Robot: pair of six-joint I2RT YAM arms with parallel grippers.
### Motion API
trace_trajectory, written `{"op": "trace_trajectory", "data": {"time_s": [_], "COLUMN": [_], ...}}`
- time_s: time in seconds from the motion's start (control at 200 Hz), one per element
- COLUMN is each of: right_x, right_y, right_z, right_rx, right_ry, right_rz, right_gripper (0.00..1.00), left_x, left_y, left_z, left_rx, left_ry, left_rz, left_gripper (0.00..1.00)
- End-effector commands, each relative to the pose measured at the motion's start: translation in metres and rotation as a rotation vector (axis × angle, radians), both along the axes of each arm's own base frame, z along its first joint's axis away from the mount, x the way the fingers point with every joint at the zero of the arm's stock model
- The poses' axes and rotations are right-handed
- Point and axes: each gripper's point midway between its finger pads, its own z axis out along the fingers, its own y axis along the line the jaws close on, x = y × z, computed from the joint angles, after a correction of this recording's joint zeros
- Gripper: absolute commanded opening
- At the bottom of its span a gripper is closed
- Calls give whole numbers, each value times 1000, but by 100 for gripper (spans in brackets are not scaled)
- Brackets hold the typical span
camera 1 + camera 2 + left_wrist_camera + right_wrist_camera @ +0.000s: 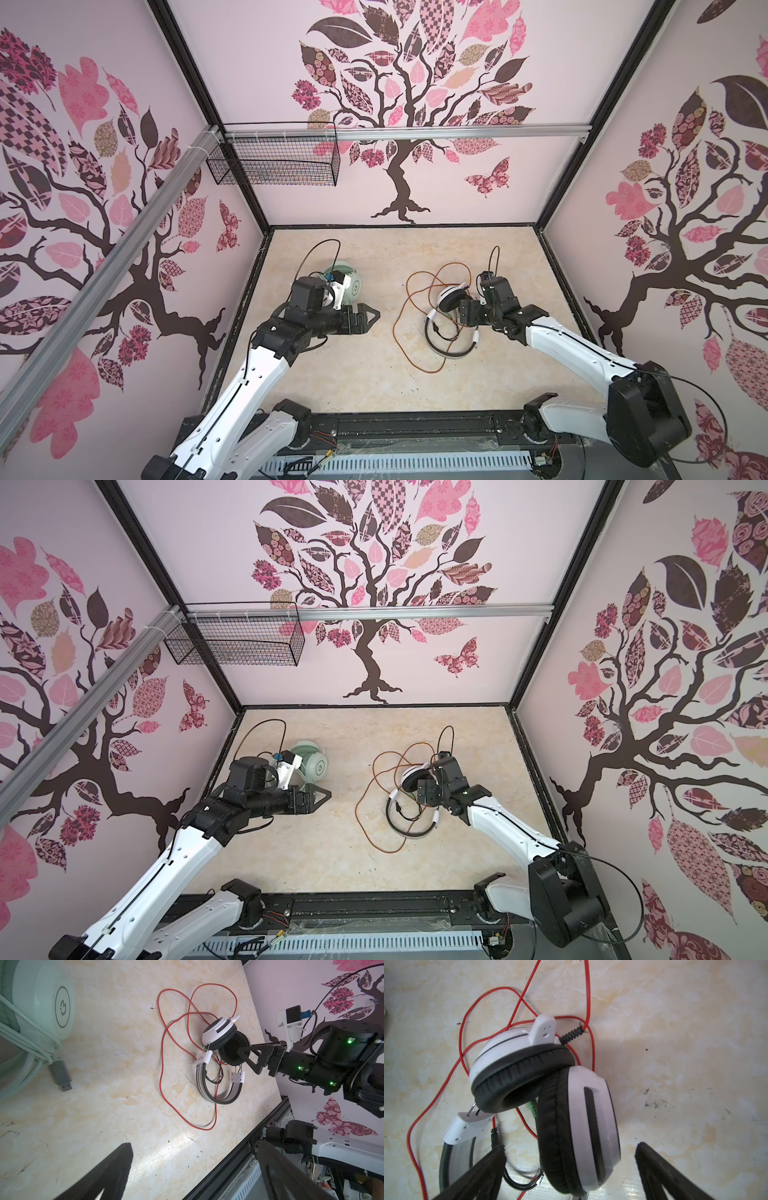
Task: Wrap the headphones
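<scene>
Glossy white headset [449,296], wrinkled black cushions [517,1072], thin red cable [395,332] looped at 9 o'clock. Right gripper [570,1150] spread wide astride one cup [576,1109], not clamping; left gripper [193,1145] likewise spread, empty.

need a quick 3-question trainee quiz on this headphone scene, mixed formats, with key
1. True or false: the red cable is wound tightly around the white and black headset.
2. Which gripper straddles that headset's earcup? A left, B right, C neither.
3. Fill in: the grey plug lying by the mint-green headset is a ___ plug.

Key: 1 false, it lies in loose loops on the table. 2 B, the right gripper, open. 3 USB.
</scene>
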Motion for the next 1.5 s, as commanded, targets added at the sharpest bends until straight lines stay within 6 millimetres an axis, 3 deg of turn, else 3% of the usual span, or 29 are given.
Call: {"op": "trace_trajectory", "data": {"time_s": [0.0, 0.28, 0.435, 0.585, 0.65, 0.715, 0.885, 1.045, 1.16, 1.28, 1.496], "right_x": [1, -13, -36, -66, -76, -79, -81, -89, -87, -83, -94], "right_y": [8, 18, 53, 87, 92, 87, 51, 28, 24, 11, -2], "right_z": [-7, -23, -19, -6, 1, 11, 33, 22, 22, 23, 4], "right_rx": [13, 130, 316, 387, 427, 450, 369, 310, 318, 282, 245], "right_ry": [42, 149, 189, 168, 164, 125, 1, -37, -88, -146, -134], "right_rz": [33, -29, 30, 98, 105, 93, 7, -39, -39, -82, -97], "right_gripper": [99, 99, 98, 97, 97, 97, 99, 100, 100, 100, 100], "left_x": [-2, -5, -6, -5, -5, -5, -2, -2, 4, 2, -4], "left_y": [1, 9, 17, 19, 18, 17, 17, 15, 25, 9, -27], "left_z": [0, 10, 12, 16, 15, 12, 6, 3, -14, -35, -69], "left_rx": [1, 5, 34, 23, 27, 33, 45, 52, 164, 186, 144], "left_ry": [-14, -68, -77, -114, -104, -89, -65, -59, -54, 40, 182], "left_rz": [4, 37, 68, 83, 76, 67, 69, 57, 101, 43, 33], "left_gripper": [97, 97, 97, 97, 97, 97, 97, 97, 97, 97, 97]}}
